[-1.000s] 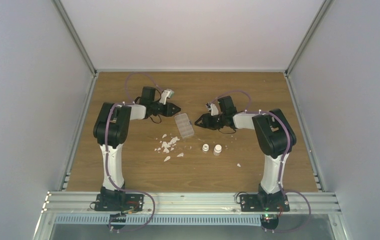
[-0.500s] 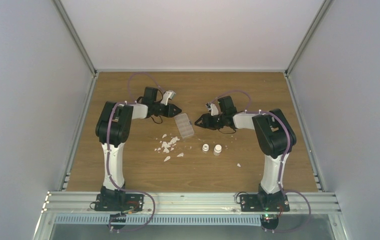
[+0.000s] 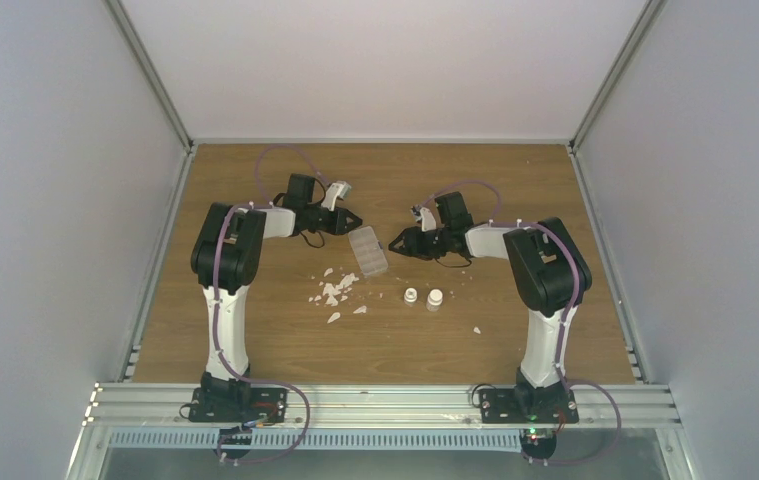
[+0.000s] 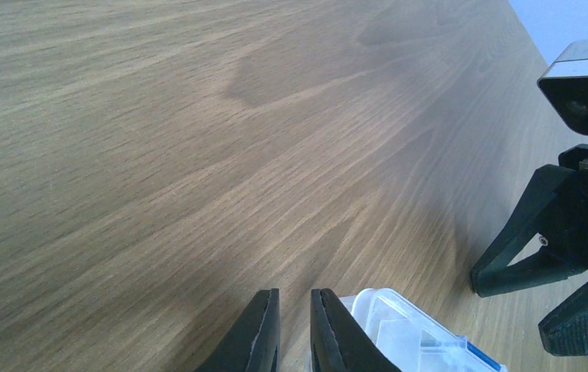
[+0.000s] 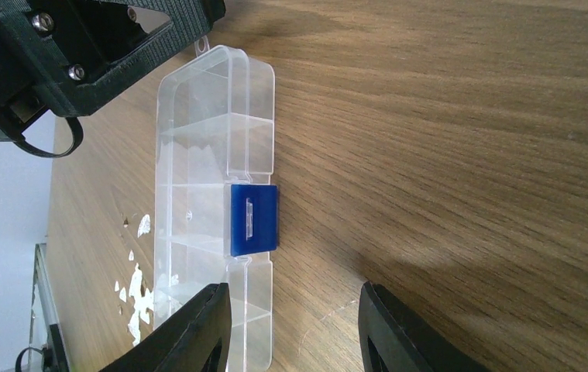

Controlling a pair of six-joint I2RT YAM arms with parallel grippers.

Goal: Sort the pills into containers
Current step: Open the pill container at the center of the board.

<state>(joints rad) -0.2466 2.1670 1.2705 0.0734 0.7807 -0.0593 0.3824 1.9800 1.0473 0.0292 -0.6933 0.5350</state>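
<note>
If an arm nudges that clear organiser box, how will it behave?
The clear organiser box looks thin-walled, so probably light and apt to slide on the smooth wooden table. Flat and low, it likely won't tip or roll. Its glossy plastic may slip in a grip.

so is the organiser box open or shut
Shut, it seems: the organiser box lies flat with no lid raised, and its blue clasp sits folded over the edge.
</note>
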